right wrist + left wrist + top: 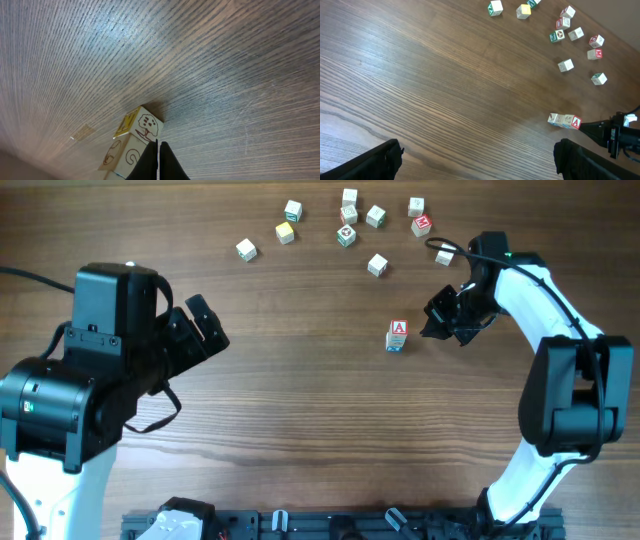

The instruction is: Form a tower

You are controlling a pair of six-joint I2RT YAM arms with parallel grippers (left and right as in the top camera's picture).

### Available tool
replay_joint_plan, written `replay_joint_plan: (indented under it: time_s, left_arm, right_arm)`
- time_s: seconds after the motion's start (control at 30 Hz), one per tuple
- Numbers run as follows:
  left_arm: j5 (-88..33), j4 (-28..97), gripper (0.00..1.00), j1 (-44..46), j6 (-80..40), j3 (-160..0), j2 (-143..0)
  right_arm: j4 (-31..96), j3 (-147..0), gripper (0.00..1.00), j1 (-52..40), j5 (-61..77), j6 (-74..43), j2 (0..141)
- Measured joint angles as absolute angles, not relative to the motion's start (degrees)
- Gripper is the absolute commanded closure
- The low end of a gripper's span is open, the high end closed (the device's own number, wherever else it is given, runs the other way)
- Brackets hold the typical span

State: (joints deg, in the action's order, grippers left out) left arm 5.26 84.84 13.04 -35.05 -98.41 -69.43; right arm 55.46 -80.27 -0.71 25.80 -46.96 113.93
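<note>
- The tower [397, 335] stands on the wooden table [300, 410], right of centre and well clear of the loose cubes [377, 265] scattered along the far edge.
- From overhead its top and one side show: a red "A" on a white face, with a sliver of blue at the lower edge. The cubes beneath are partly visible below the one above.
- The left wrist view shows the tower [564, 120] from the side as three pale cubes in a line, the "A" at the end nearest the right arm. The markings on the other two are too small to read.
- In the right wrist view, the tower [132, 145] is cut off by the bottom of the frame. One cube shows a yellow face and a dark red drawing, and the one next to it carries curved marks.
- The right gripper [432, 323] sits just beside the tower with its fingers [157, 162] pressed together and nothing between them.
- Overhead, a narrow strip of table separates its tip from the cubes. In its own camera the closed tip overlaps the stack, so contact cannot be judged.
- The left gripper [205, 328] hangs over the left side of the table, well apart from the tower, with its fingers spread wide and holding nothing.
- In its own view, only the two dark fingertips [380, 160] show at the bottom corners, the rest cropped.
</note>
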Motion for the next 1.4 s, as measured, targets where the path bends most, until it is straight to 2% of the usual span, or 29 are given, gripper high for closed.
replay_joint_plan:
  time_s: [1.4]
  left_arm:
    - [5.26,84.84,0.0,13.04,-35.05,-98.41,-69.43]
  right_arm:
    - [51.48,-80.27,0.96,-1.1,34.54,-46.24,117.97]
